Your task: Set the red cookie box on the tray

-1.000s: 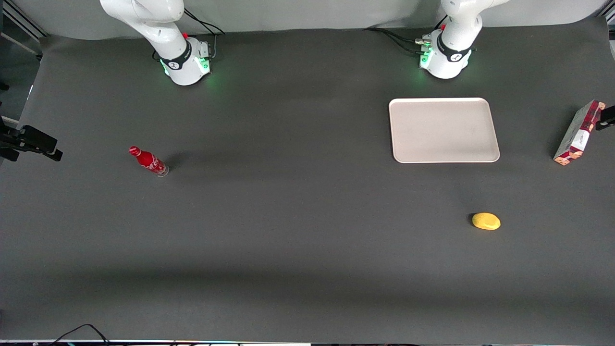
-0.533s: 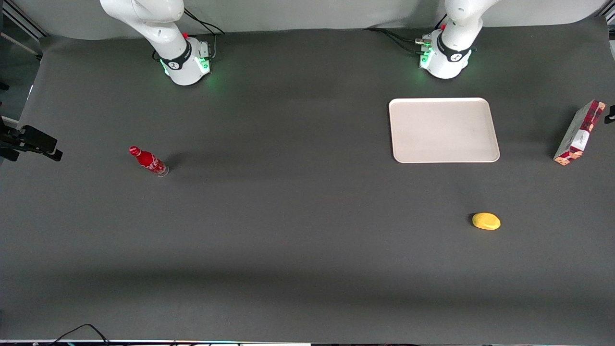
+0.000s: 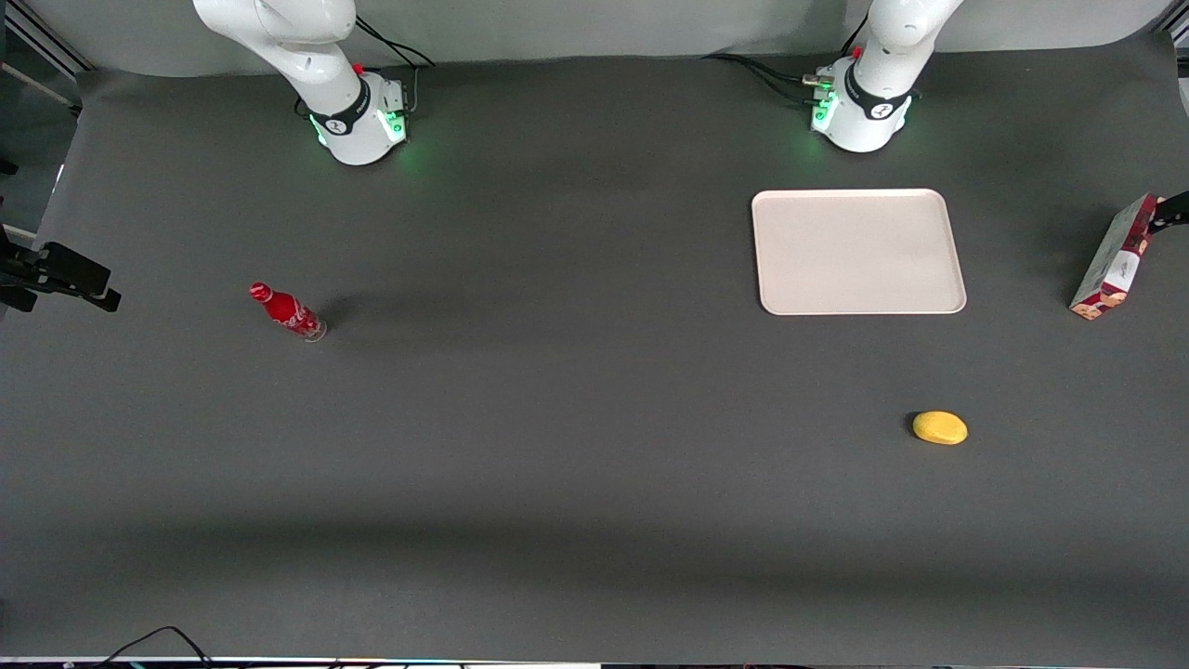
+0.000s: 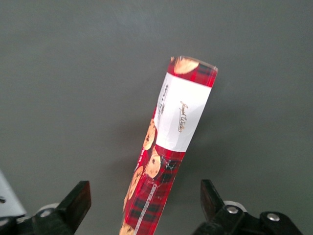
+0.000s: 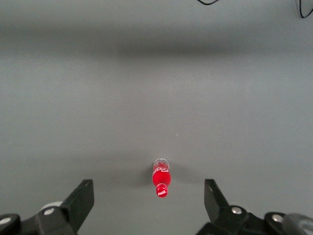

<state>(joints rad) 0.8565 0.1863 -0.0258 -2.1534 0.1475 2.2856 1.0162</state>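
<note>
Front view: the whole table (image 3: 557,483) is being viewed from high above.
Left wrist view: the red cookie box (image 4: 168,152) is being viewed closely between the gripper (image 4: 144,208) fingers; the box is being shared with the front view (image 3: 1115,260).

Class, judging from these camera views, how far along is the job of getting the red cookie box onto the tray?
Nothing looks done: the tray holds nothing. In hand: the gripper is open, its fingers still above the red cookie box, which stands on the table toward the working arm's end, apart from the tray. Left: lowering to it, closing on it, lifting, carrying and setting it down.

red soda btl (image 3: 286,312) upright, parked-arm end | yellow lemon-like obj (image 3: 940,427) nearer cam, working-arm end
</note>
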